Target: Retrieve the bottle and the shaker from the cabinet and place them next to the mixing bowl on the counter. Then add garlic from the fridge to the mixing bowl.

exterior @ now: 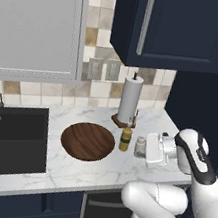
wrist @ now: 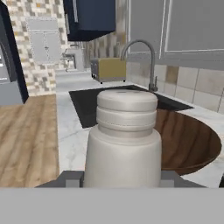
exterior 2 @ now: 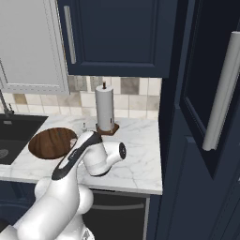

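Dark finger tips of the gripper [wrist: 120, 177] sit hard against both sides of the shaker [wrist: 122, 140], so the gripper is clamped on it low on its body. In the hand view the pale grey-white shaker is upright right in front of the camera, its rounded, ridged cap on top. In the left base view the shaker [exterior: 140, 147] is held above the white marble bench [exterior: 79, 174], with the white hand just to its right.

Just left of the shaker stands the bottle [exterior: 125, 139], olive-yellow with a dark band and a thin spout, upright on the bench and close to the shaker; whether they touch cannot be told. Left of the bottle lies the mixing bowl [exterior: 87, 141], wide, shallow and dark-brown wood, its rim near the bottle. In the hand view the mixing bowl [wrist: 192, 140] shows behind the shaker and to its right.

Behind the bottle, by the tiled wall, a tall white paper-towel roll [exterior: 130, 99] stands on a brown holder. Further left the black sink [exterior: 9, 139] is set into the bench, with a curved grey faucet [wrist: 144, 57] behind it. Navy cabinets [exterior: 181, 27] hang above.
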Controlling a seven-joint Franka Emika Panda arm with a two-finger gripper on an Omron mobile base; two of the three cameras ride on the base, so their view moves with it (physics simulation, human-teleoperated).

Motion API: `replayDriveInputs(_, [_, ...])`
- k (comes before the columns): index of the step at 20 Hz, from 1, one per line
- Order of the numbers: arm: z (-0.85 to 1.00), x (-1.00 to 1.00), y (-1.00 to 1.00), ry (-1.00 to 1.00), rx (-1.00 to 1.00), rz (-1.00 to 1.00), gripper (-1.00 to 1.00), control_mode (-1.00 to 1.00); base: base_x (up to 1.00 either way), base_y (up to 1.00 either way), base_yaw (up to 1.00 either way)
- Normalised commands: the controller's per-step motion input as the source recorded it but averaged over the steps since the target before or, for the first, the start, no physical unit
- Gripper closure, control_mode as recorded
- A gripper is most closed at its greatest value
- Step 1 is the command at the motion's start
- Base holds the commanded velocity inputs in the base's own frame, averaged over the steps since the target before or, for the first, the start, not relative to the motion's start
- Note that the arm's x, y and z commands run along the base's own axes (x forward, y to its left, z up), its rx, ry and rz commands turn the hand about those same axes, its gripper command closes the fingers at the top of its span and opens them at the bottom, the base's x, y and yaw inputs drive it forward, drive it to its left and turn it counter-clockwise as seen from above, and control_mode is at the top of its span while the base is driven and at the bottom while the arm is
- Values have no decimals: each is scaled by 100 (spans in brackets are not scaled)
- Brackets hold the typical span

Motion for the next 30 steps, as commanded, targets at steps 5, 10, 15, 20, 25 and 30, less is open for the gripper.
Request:
replayDriveInputs(5, [-9,18,2,-1,10,-1,100,-100,0,0,0])
replayDriveInputs(10, [-35,26,17,15,2,-14,100,-100,0,0,0])
replayDriveInputs(15, [-36,5,12,17,0,-18,100,-100,0,0,0])
replayDriveInputs(20, [-35,9,23,9,-1,-13,100,-100,0,0,0])
replayDriveInputs(25, [-47,15,40,0,-7,-10,100,-100,0,0,0])
replayDriveInputs(30, [-63,0,15,-4,-2,-10,100,-100,0,0,0])
